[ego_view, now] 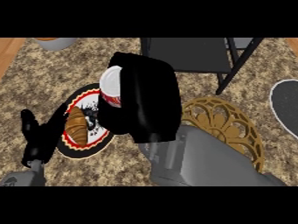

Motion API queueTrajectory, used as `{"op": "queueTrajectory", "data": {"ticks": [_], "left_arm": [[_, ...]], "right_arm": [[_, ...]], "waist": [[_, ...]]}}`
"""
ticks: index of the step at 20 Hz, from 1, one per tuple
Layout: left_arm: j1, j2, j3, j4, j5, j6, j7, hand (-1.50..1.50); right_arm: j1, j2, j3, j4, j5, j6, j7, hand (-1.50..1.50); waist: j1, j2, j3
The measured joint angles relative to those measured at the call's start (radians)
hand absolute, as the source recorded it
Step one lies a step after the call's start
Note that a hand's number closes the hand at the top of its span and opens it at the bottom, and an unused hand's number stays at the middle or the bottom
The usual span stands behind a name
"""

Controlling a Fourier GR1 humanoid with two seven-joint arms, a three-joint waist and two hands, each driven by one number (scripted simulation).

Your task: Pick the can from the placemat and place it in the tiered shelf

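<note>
One plate [80, 151] with a red and black rim carries a single croissant [77, 124]. Just beside it, toward the shelf [190, 54], the right hand [148, 103] curls round one can [111, 87], white-topped with a red band; any writing is unreadable. The left hand [36, 138] rests open beside the plate. One gold placemat [232, 127] lies right of the can.

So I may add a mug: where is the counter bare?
Bare counter lies between the gold placemat and the dark plate, and left of the left robot hand. It is crowded around the can, right robot hand and croissant.
</note>
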Motion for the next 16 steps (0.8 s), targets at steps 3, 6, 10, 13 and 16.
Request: {"op": "queueTrajectory", "data": {"ticks": [3,6,10,13,16], "left_arm": [[-0.004,-0.003,0.003,-0.004,-0.005,0.011,0.012,0.0],[0.005,-0.008,0.006,0.0,-0.005,0.005,-0.002,0.0],[0.009,-0.001,0.009,-0.018,-0.006,0.0,0.007,0.0],[0.009,0.001,0.014,-0.019,-0.007,-0.004,0.008,0.0],[0.018,-0.001,0.008,-0.042,-0.006,-0.008,0.03,0.0]], "right_arm": [[-0.072,-0.008,-0.079,-0.017,0.009,0.045,0.014,1.5],[-0.14,-0.021,-0.173,-0.013,-0.002,0.089,0.01,1.5],[-0.224,-0.059,-0.304,0.039,-0.024,0.131,-0.009,1.5],[-0.281,-0.087,-0.381,0.098,-0.034,0.153,-0.027,1.5],[-0.341,-0.113,-0.447,0.175,-0.041,0.168,-0.051,1.5]], "waist": [[-0.004,0.001,0.0],[-0.006,0.002,0.0],[-0.003,0.004,0.0],[-0.001,0.005,0.0],[0.003,0.007,0.0]]}}
